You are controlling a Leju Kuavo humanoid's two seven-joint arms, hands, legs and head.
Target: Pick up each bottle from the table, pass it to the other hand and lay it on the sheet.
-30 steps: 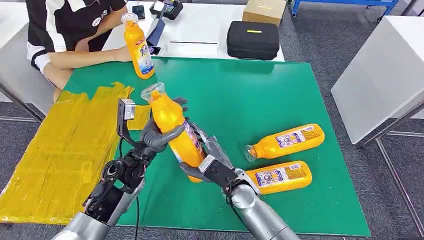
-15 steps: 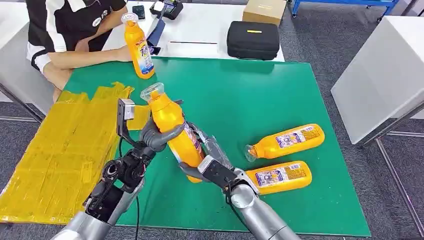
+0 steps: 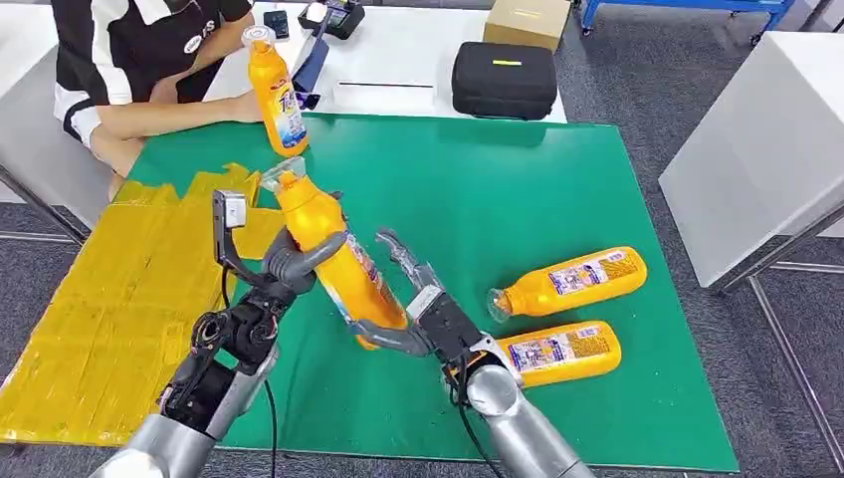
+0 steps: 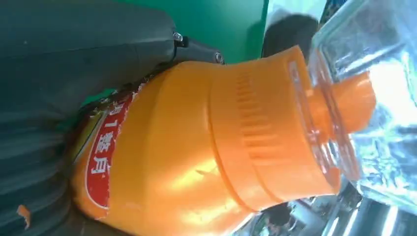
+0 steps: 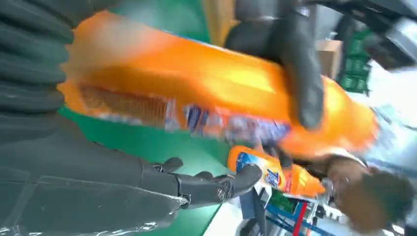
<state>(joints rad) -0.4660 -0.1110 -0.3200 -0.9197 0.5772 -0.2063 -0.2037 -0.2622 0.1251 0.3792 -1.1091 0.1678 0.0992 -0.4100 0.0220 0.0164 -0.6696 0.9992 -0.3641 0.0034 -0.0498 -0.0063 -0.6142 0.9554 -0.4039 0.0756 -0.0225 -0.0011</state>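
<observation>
Hand-over step, bottle in transfer. The left hand [image 3: 289,261] wraps its thumb and fingers around the upper body of the held bottle [image 3: 333,261], carrying it tilted above the green mat [image 3: 518,189], cap toward the yellow sheet [image 3: 109,299]. The right hand [image 3: 423,309] lies at the bottle's base with its fingers spread apart; the right wrist view is blurred, so whether its thumb touches the base cannot be told, but it appears to grip nothing. Judged from this, the pass is made and the setting-down is due: the next move calls for the left arm to swing outward over the sheet, lower the bottle upright and release it. Two lying bottles [image 3: 567,282] rest near the right arm, awaiting pick-up. At the mat's far edge a person's hand [image 3: 244,106] touches an upright bottle [image 3: 276,92].
</observation>
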